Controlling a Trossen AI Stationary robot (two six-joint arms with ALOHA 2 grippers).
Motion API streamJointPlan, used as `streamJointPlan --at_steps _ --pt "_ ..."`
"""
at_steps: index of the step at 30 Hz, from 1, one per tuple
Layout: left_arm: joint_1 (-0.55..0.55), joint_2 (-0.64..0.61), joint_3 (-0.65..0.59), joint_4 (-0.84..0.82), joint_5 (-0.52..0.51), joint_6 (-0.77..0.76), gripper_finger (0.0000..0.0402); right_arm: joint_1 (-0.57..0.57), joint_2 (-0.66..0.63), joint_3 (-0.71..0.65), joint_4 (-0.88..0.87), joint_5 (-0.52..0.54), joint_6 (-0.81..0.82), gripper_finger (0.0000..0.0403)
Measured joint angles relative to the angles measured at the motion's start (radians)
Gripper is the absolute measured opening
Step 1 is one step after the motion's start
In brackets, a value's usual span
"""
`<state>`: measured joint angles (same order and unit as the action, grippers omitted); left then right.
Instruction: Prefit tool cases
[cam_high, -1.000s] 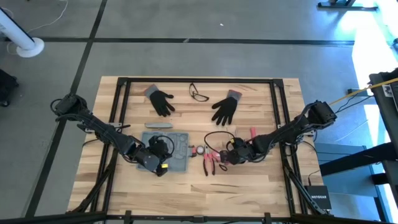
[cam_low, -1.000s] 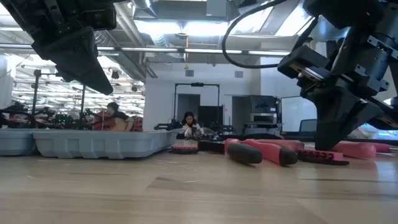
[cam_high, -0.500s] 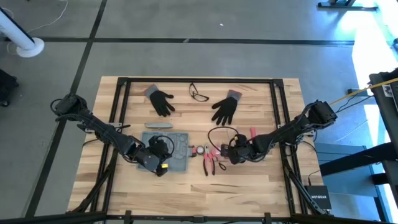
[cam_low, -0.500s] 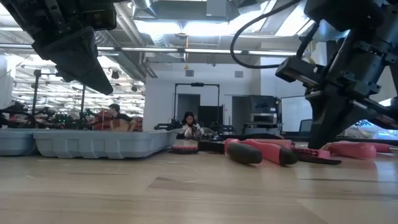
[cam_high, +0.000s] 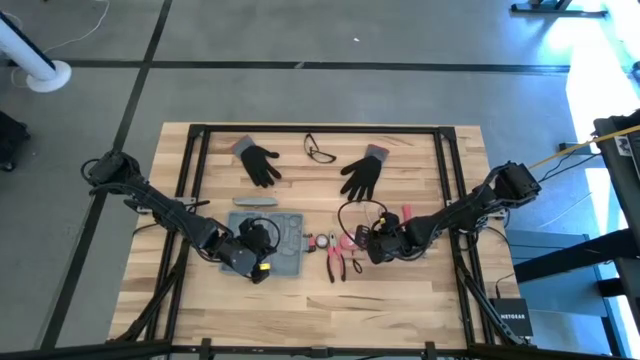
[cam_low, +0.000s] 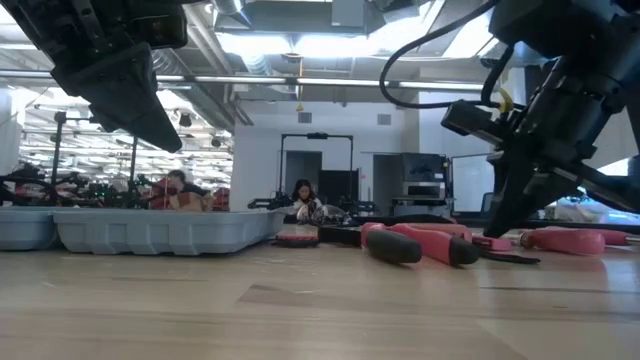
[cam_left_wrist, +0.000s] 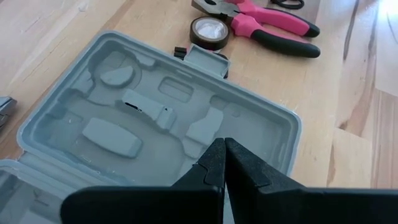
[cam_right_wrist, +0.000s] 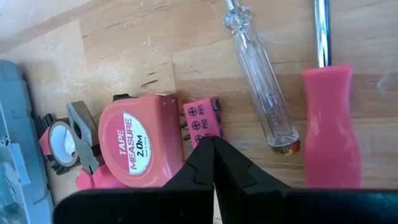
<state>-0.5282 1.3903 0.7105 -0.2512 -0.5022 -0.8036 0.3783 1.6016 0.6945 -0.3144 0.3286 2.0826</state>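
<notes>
High view showed the wooden table (cam_high: 400, 300) carrying the open blue-grey tool case (cam_high: 287, 243) a little left of the middle and nearer the front edge than the back, its moulded recesses bare in the left wrist view (cam_left_wrist: 143, 118), and the left gripper (cam_high: 262, 268) hovered over the case's front part with its fingers pressed together on nothing. Just right of the case lay pink-handled pliers (cam_left_wrist: 273, 22), a pink tape measure (cam_right_wrist: 134, 144) and a small roll of tape (cam_left_wrist: 208, 30), and the right gripper (cam_right_wrist: 212, 144) hung there, fingers together and empty, its tips at a pink bit holder (cam_right_wrist: 202, 118) beside the tape measure, with a clear-handled screwdriver (cam_right_wrist: 261, 81) alongside.
</notes>
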Motion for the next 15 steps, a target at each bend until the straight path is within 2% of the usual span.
streamJointPlan --at_steps 12,15 --pt "-0.001 0.000 0.000 0.000 0.000 -0.011 0.0000 0.000 -0.005 -0.001 0.020 -0.040 -0.048 0.0000" --pt "-0.002 0.000 0.000 0.000 0.000 -0.012 0.0000 0.000 -0.017 0.017 -0.019 -0.045 -0.070 0.0000"
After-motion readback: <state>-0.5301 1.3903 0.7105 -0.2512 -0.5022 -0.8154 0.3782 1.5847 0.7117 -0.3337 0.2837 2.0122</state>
